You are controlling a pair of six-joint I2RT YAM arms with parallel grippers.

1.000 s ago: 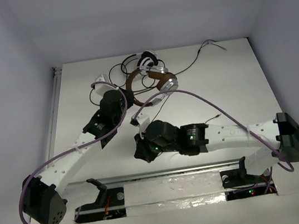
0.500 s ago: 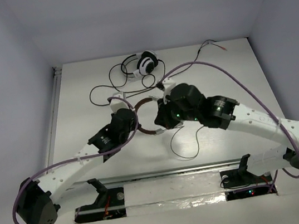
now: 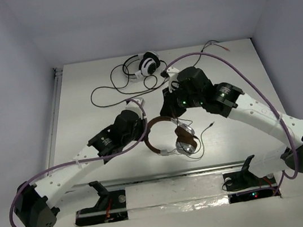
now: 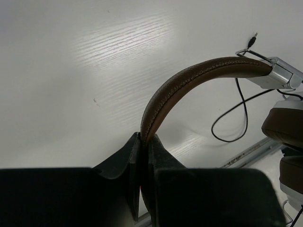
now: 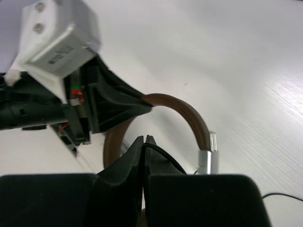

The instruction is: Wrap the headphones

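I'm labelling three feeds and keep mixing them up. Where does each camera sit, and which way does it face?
Top external: above and behind the arm bases, looking down at the table; both arms, the brown headphones and the white-and-black headphones show.
Left wrist: on the left arm, looking along its own fingers, shut on the headband.
Right wrist: on the right arm, looking past its own fingers, pinching the cable, toward the left gripper.
Shared: both wrist views show the brown headband.

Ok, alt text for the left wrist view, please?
The left gripper is shut on the headphones at the brown headband, which arcs up and right to a silver bracket. An earcup sits at the right edge, and a thin black cable loops against the white table.
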